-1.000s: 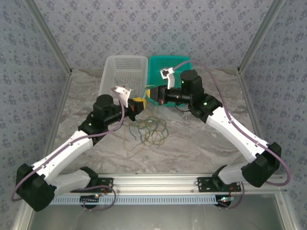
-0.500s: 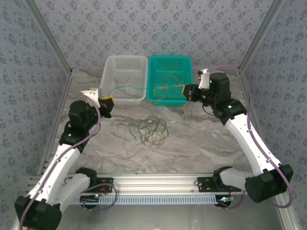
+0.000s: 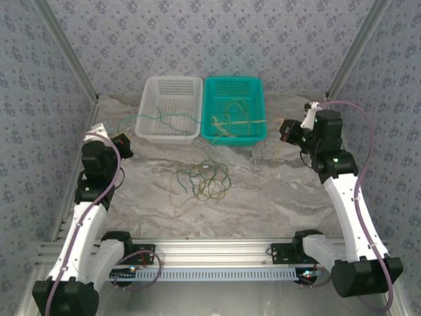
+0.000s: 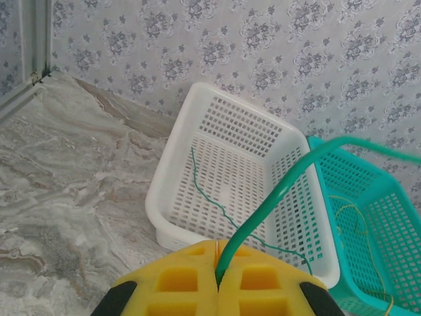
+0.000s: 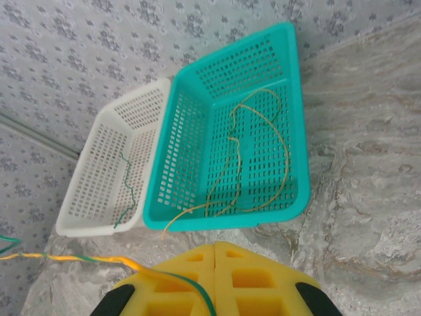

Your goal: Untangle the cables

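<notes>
A loose tangle of dark green and yellow-tan cables [image 3: 202, 181] lies on the marble table in the middle. My left gripper [image 3: 121, 141] is far out at the left, shut on a green cable [image 4: 279, 194] that arcs back over the white basket [image 3: 150, 104]. At the right, my right gripper [image 3: 285, 130] is shut on a yellow-tan cable [image 3: 240, 122] stretched across the front of the teal basket [image 3: 258, 99]. In the right wrist view this cable [image 5: 66, 257] crosses the left yellow pad [image 5: 177, 280]. One thin green strand [image 5: 129, 189] lies in the white basket, and yellow strands [image 5: 260, 155] in the teal one.
The two baskets stand side by side against the back wall. Metal frame posts [image 3: 69, 56] rise at both back corners, with patterned walls close to each gripper. An aluminium rail [image 3: 210, 247] runs along the near edge between the arm bases.
Both arms have swung outward from the centre, left arm to the left and right arm to the right, each drawing its cable out with it. The pile on the table has stayed put.
</notes>
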{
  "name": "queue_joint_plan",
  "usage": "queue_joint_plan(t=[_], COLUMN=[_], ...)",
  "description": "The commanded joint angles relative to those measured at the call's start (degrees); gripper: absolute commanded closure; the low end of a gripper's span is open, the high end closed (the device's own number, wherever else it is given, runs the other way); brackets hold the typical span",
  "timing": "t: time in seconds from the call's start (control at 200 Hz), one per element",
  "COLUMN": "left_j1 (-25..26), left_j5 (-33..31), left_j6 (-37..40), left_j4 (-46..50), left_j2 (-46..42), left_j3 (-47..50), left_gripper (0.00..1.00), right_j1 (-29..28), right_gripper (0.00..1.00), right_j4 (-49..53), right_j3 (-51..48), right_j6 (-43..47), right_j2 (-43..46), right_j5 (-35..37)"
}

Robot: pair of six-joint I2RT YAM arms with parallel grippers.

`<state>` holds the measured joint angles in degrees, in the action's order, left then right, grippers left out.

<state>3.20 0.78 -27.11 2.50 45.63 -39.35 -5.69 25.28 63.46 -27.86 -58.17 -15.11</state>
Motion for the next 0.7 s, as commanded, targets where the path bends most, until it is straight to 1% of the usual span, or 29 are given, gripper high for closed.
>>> queue_joint_plan(t=[0.0, 0.045, 0.085, 0.125, 0.15, 0.175, 0.21, 0.275, 0.32, 0.445, 0.525, 0.575, 0.635, 0.695], left_j1=[-0.39, -0.43, -0.39, -0.46, -0.50, -0.63, -1.26, -2.88, -3.13, -3.18, -3.12, -3.14, -3.05, -2.29], left_j5=[2.02, 2.95, 1.46, -1.02, -3.67, -6.30, -8.28, -8.72, -9.41, -6.08, -5.80, -3.20, 1.49, 2.74], left_j6=[0.52, 1.34, 1.31, 1.93, 2.33, 2.50, 2.50, 2.53, 2.50, 2.88, 3.42, 4.36, 4.83, 5.70], left_j4=[-1.93, -1.88, -0.86, -0.26, 0.66, 1.35, 1.55, 0.99, 1.37, 0.44, 0.27, -0.29, -2.22, -2.21], left_j2=[1.89, 3.11, 3.95, 4.37, 4.47, 4.47, 4.39, 4.36, 4.84, 6.95, 7.77, 8.23, 8.66, 9.10], left_j3=[-3.93, -5.55, -6.95, -7.88, -8.47, -8.99, -9.19, -9.55, -10.23, -11.53, -12.14, -12.86, -13.48, -14.75], left_gripper=[1.00, 1.00, 1.00, 1.00, 1.00, 1.00, 1.00, 1.00, 1.00, 1.00, 1.00, 1.00, 1.00, 1.00], right_j1=[0.42, 0.42, 0.38, 0.71, 1.12, 2.00, 3.62, 6.39, 7.24, 7.36, 7.37, 7.36, 7.36, 7.19], right_gripper=[1.00, 1.00, 1.00, 1.00, 1.00, 1.00, 1.00, 1.00, 1.00, 1.00, 1.00, 1.00, 1.00, 1.00], right_j4=[0.85, 0.51, 0.96, 2.40, 3.16, 3.95, 4.25, 2.70, 2.52, 2.72, 3.03, 2.67, 1.79, 1.23], right_j3=[1.12, 1.14, 1.44, 1.96, 2.11, 2.11, 1.75, 0.37, 0.08, 0.26, 0.06, -0.13, -0.60, -0.80], right_j6=[-0.18, -0.18, -0.01, 0.27, 0.26, -0.38, -1.39, -3.16, -3.39, -3.29, -3.18, -3.29, -3.59, -3.77], right_j2=[0.69, 0.76, 0.69, 0.86, 1.10, 1.54, 2.25, 4.11, 4.86, 5.13, 5.46, 5.68, 5.92, 5.95], right_j5=[1.44, 1.23, 1.78, 3.49, 4.48, 5.23, 5.44, 4.16, 3.61, 2.72, 3.23, 2.81, 1.72, 1.22])
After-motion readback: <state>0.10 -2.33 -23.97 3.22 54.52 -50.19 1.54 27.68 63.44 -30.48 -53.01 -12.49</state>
